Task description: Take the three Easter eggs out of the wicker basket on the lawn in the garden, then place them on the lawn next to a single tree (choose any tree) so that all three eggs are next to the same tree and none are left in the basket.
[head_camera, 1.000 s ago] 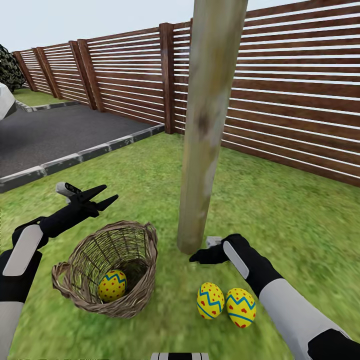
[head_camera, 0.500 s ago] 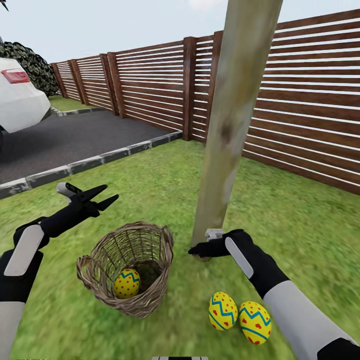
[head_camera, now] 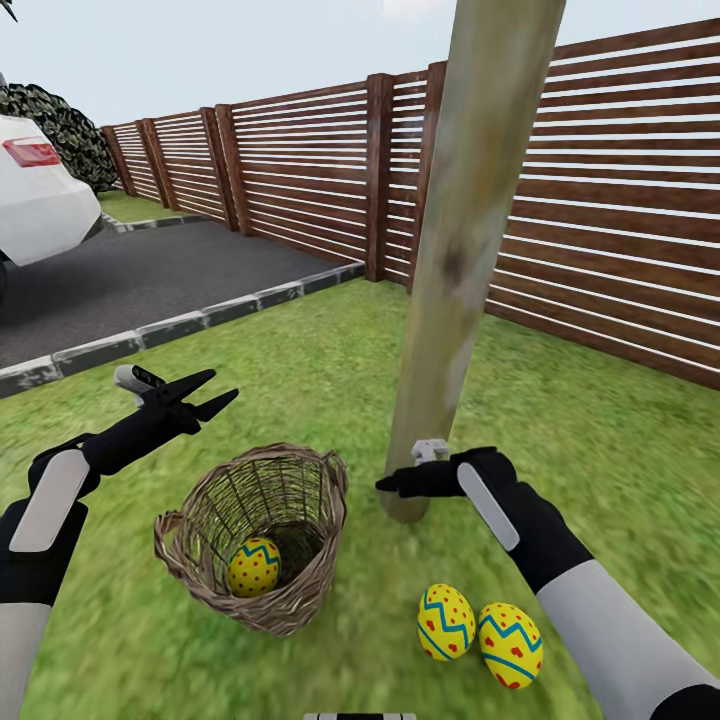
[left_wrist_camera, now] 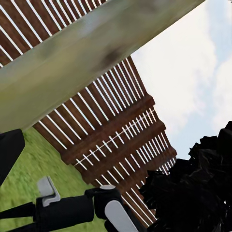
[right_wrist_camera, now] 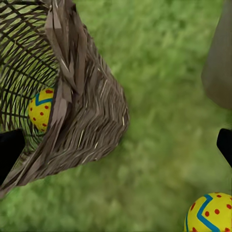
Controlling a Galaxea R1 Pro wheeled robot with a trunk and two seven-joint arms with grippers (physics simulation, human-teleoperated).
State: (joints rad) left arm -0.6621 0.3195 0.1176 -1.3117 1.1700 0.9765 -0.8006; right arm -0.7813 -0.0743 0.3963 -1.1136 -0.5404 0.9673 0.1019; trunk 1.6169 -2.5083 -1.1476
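Grass (head_camera: 300, 380) spread before me in the head view, with the basket (head_camera: 300, 590) upright on it just left of the tree trunk (head_camera: 450, 300). One egg (head_camera: 253, 567) lay inside the basket. Two more eggs (head_camera: 446, 622) (head_camera: 510, 645) lay touching each other on the grass near the foot of the trunk. My left gripper (head_camera: 212, 390) hung above and behind the basket, jaws apart and holding nothing. My right gripper (head_camera: 385, 485) sat in front of the trunk's base; whether its jaws were apart I could not tell there. A slatted fence (head_camera: 600, 200), a driveway (head_camera: 130, 275) and a white car (head_camera: 40, 195) stood behind.

In the left wrist view, the trunk (left_wrist_camera: 82, 58) crossed the fence (left_wrist_camera: 111, 135), and my right gripper (left_wrist_camera: 19, 215) showed below it over the grass.

In the right wrist view, my dark fingertips (right_wrist_camera: 9, 152) stood wide apart at both edges, empty. Between them were the basket (right_wrist_camera: 92, 116) with its egg (right_wrist_camera: 42, 108), the grass (right_wrist_camera: 159, 72) and part of another egg (right_wrist_camera: 210, 212).
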